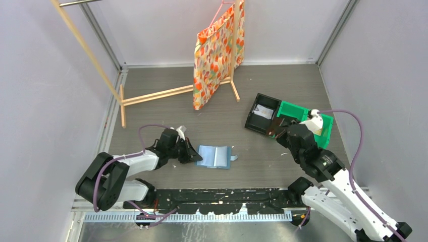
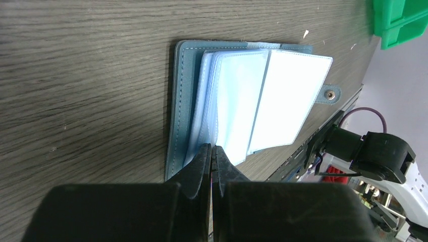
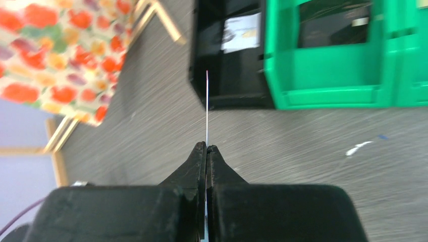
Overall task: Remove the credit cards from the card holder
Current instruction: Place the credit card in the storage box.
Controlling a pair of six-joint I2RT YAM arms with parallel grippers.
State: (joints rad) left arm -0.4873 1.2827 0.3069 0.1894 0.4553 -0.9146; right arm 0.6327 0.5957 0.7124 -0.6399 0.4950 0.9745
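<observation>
A small teal-blue card holder [image 1: 216,156] lies open and flat on the dark wood-grain tabletop [image 1: 151,121]. Its pale blue translucent sleeve leaves [image 2: 237,101] are fanned upward, and a snap tab [image 2: 330,94] sticks out from one edge.

The left fingers [image 2: 204,164] are pressed together, with their tips right at the holder's edge on the left arm's side, touching the stack of leaves. Whether a leaf is caught between them cannot be made out.

Well away from the holder, on the right arm's side and farther back, the right fingers [image 3: 201,161] pinch a credit card [image 3: 207,111]. It is seen edge-on as a thin upright line, so its colour cannot be told.

Just beyond that card, and farther again from the holder, stands a black bin [image 3: 237,98] with a whitish credit card [image 3: 242,33] lying inside. A green bin [image 3: 328,96] sits touching the black one, on the side away from the holder.

Far behind the holder, near the back wall, an orange-patterned bag [image 1: 217,55] hangs from a wooden rack [image 1: 151,96].
</observation>
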